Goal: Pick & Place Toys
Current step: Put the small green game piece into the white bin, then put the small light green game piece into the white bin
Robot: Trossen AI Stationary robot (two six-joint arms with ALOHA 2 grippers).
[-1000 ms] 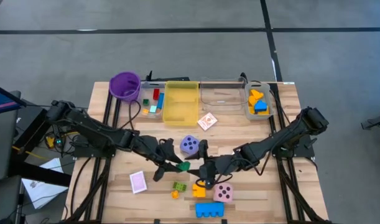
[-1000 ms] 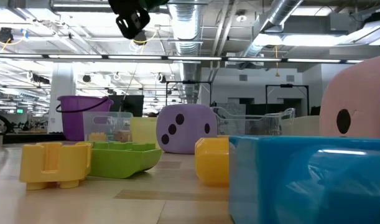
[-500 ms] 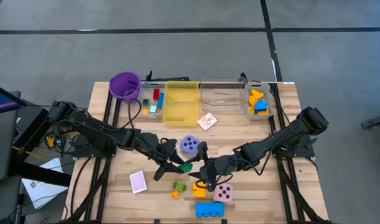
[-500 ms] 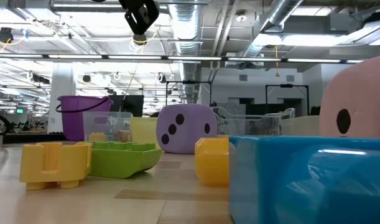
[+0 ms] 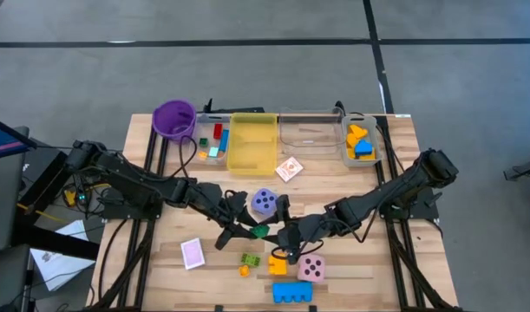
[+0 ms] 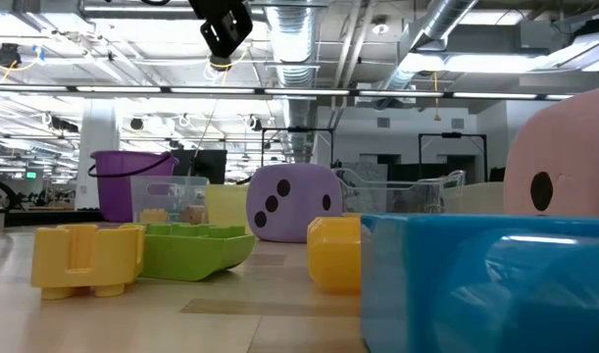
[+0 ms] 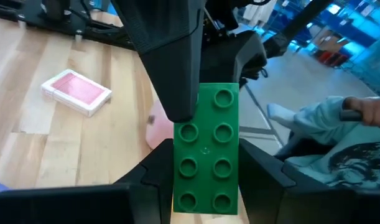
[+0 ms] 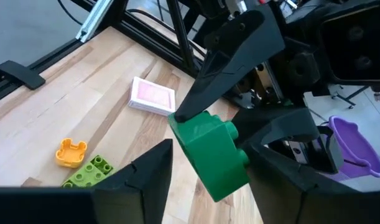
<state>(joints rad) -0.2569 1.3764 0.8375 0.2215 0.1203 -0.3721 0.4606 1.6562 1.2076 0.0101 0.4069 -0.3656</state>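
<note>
Left tool (image 5: 244,230) (clamping green brick (image 5: 258,231)); orange-and-blue bricks (image 5: 360,140) inside clear bin (image 5: 375,152).

We can read no words, names or numbers anywhere. The purple die (image 6: 294,203) in the middle of the low view shows three black dots on one side. The pink die (image 6: 564,167) at the right edge shows one black dot. A green sign far off at the left is too small to read.

Glossy plastic green brick (image 7: 205,152), wood table (image 5: 160,260)
</note>
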